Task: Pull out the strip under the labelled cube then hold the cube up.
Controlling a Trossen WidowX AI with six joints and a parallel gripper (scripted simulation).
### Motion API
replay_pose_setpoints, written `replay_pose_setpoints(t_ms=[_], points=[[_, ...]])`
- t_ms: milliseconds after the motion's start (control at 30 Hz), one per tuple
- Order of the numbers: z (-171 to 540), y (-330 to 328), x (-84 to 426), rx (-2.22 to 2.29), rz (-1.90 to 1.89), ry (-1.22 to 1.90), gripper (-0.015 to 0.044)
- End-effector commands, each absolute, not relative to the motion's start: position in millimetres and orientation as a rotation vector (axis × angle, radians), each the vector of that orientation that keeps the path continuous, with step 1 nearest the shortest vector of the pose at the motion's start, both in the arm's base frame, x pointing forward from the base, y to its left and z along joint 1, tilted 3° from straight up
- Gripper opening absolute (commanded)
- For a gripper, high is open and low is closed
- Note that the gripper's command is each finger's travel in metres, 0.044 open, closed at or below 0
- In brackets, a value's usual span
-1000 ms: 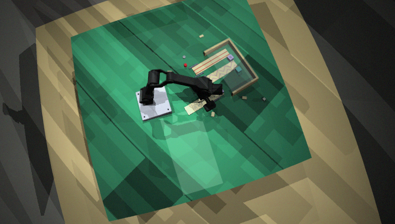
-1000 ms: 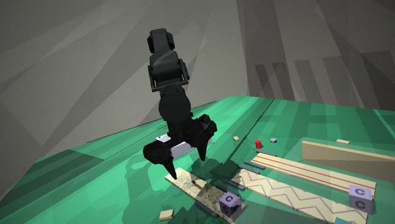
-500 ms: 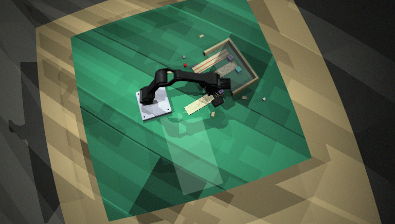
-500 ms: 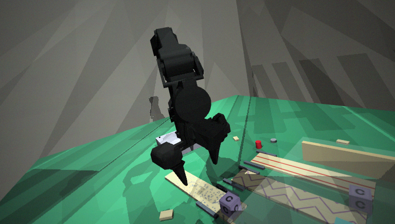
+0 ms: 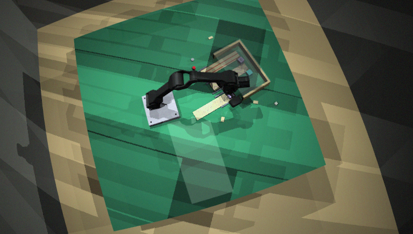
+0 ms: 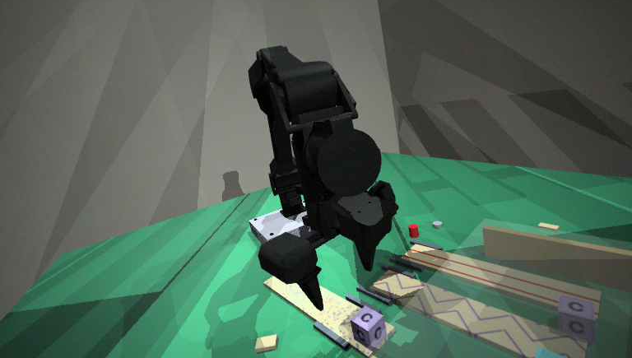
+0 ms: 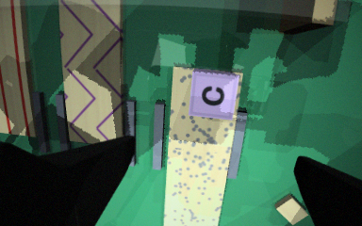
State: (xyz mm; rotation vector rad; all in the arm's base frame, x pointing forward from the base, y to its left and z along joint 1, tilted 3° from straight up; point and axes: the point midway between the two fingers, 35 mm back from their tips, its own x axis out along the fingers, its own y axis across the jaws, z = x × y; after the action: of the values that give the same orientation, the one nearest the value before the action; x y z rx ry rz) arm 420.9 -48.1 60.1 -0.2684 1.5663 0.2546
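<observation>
A lilac cube marked C (image 6: 368, 326) (image 7: 213, 95) rests near the far end of the speckled strip (image 5: 207, 108) (image 6: 298, 291) (image 7: 195, 188), between two dark rails and outside the clear cover. My gripper (image 6: 345, 289) (image 7: 214, 154) is open and empty, above the speckled strip, with its fingers spread to either side and the cube ahead of them in the wrist view. Another lilac C cube (image 5: 240, 59) (image 6: 576, 315) stands at the far end of the red-lined strip (image 6: 503, 270) (image 7: 24, 71), under the clear cover. The zigzag strip (image 6: 466, 312) (image 7: 90, 108) lies between these two strips.
A wooden wall (image 5: 255, 62) (image 6: 536, 242) borders the covered area, with a teal block (image 5: 249, 72) inside. A red cylinder (image 5: 193, 67) (image 6: 413, 230) and a grey disc (image 5: 192, 59) (image 6: 437, 225) stand left of it. A small wooden block (image 5: 222, 119) (image 6: 266, 343) (image 7: 292, 208) lies beside the speckled strip.
</observation>
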Motion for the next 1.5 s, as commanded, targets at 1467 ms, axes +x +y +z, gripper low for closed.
replay_pose_setpoints(t_ms=[1467], points=[[2,-37,443,-0.261,0.258,1.570,0.0250]])
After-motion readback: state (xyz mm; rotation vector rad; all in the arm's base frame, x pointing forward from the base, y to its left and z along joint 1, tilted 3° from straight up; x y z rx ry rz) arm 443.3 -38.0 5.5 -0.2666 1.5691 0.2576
